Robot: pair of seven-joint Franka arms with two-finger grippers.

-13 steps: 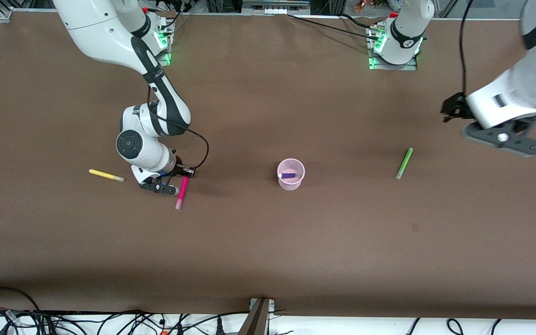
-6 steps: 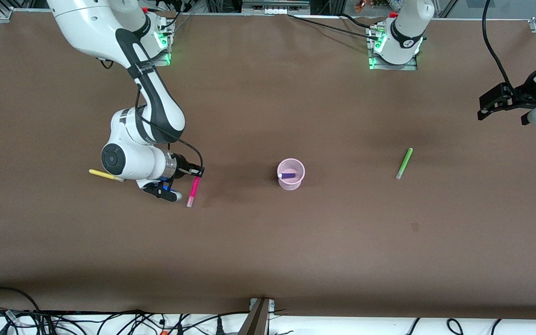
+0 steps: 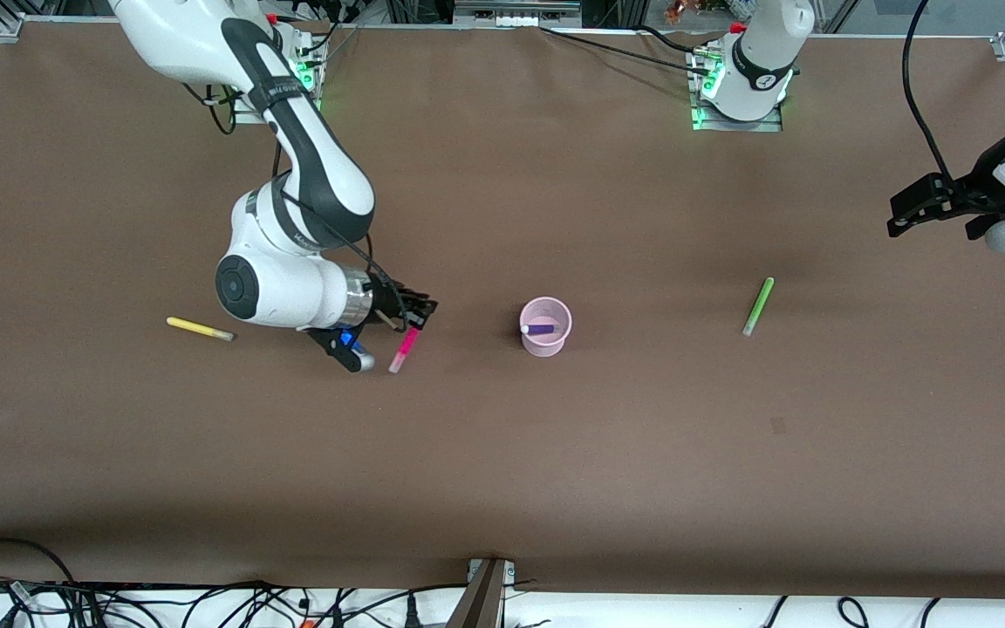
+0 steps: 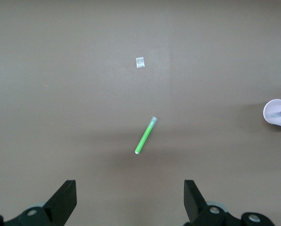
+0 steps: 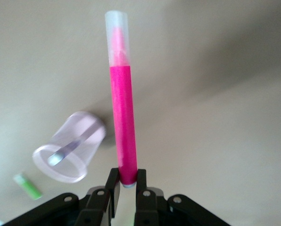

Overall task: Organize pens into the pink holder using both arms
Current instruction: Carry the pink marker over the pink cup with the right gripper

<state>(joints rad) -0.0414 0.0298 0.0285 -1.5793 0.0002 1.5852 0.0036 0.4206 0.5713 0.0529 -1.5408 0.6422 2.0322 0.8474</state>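
My right gripper (image 3: 413,321) is shut on the end of the magenta pink pen (image 3: 403,349) and holds it above the table, between the yellow pen and the pink holder; in the right wrist view the pen (image 5: 121,127) sticks out from the gripper (image 5: 126,181). The pink holder (image 3: 545,340) stands mid-table with the dark blue-purple pen (image 3: 542,329) inside. The light green pen (image 3: 757,306) lies on the table toward the left arm's end. The yellow pen (image 3: 198,328) lies toward the right arm's end. My left gripper (image 4: 130,202) is open and empty, high over the table near the green pen (image 4: 145,136).
A small pale scrap (image 4: 140,62) lies on the brown table (image 3: 502,453) near the green pen. The arms' bases (image 3: 738,96) stand along the table's edge farthest from the front camera. Cables hang along the nearest edge.
My right gripper has lifted the pink pen off the table and carried it toward the pink holder. My left gripper has drawn away toward its end of the table.
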